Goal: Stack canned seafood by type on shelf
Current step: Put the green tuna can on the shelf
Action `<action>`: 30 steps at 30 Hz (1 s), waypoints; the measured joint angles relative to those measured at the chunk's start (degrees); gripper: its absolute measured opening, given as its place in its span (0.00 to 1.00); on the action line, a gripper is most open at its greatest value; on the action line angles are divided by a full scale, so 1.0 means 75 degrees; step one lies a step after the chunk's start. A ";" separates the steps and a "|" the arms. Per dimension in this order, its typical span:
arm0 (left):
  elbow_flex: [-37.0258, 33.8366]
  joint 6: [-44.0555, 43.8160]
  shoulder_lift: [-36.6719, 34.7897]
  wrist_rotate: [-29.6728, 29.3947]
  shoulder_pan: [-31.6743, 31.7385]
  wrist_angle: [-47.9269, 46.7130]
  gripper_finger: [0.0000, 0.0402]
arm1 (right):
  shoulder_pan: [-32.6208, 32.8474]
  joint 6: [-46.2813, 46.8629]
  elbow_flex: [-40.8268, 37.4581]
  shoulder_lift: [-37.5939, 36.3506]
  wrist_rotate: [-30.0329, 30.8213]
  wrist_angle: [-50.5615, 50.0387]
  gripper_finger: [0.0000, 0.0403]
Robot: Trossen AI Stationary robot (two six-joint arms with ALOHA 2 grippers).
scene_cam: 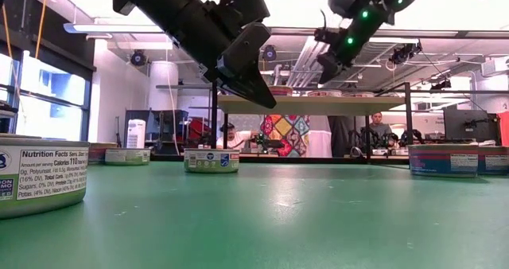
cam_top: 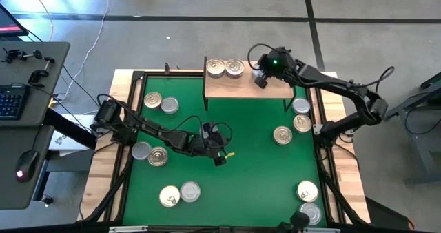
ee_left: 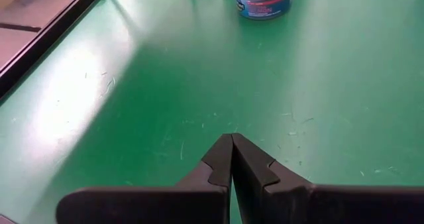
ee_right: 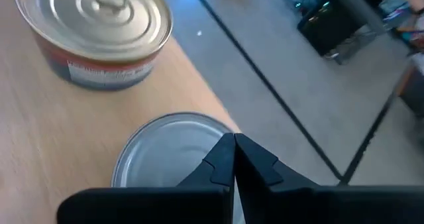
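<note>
1. The shelf (cam_top: 244,88), a small rectangular light-wood board on thin black metal legs, stands at the far edge of the large green mat (cam_top: 241,171), near the middle of the table.
2. Two round flat metal tins rest side by side on the far left part of the shelf: one with a golden pull-tab lid (cam_top: 216,68) and its neighbour (cam_top: 234,68), which touch or nearly touch.
3. The right gripper (cam_top: 261,81) is over the right half of the shelf, beside the two tins and apart from them. Its fingers (ee_right: 255,163) are pressed together with nothing between them.
4. In the right wrist view a plain silver-grey lidded tin (ee_right: 169,154) lies on the wood directly under and just ahead of the closed fingertips; whether the tips touch its lid cannot be told. A second tin with a ringed lid and a red-banded label (ee_right: 96,32) stands farther along the board.
5. The left gripper (cam_top: 220,161) hovers above the middle of the green mat, clear of every tin. Its fingers (ee_left: 252,161) are pressed together and empty.
6. A blue-labelled tin (ee_left: 264,0) stands on the mat well ahead of the left gripper.
7. The remaining tins lie on the mat in loose pairs:
   - far left pair (cam_top: 161,103);
   - left-centre pair (cam_top: 149,153);
   - near left pair (cam_top: 180,194);
   - a group of three at the right (cam_top: 294,123);
   - near right pair (cam_top: 309,200).
</note>
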 joint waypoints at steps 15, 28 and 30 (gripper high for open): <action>-0.0003 -0.0010 0.0000 0.0000 -0.0012 0.0004 0.00 | 0.1017 0.1380 0.0009 -0.0578 -0.1496 -0.1127 0.00; -0.0003 0.0054 0.0003 0.0000 -0.0012 0.0013 0.00 | -0.0250 0.2083 0.0029 -0.0086 -0.1525 -0.1390 0.00; -0.0003 0.0054 0.0003 0.0000 -0.0017 0.0013 0.00 | -0.0399 0.2080 0.0029 -0.0125 -0.1520 -0.1455 0.00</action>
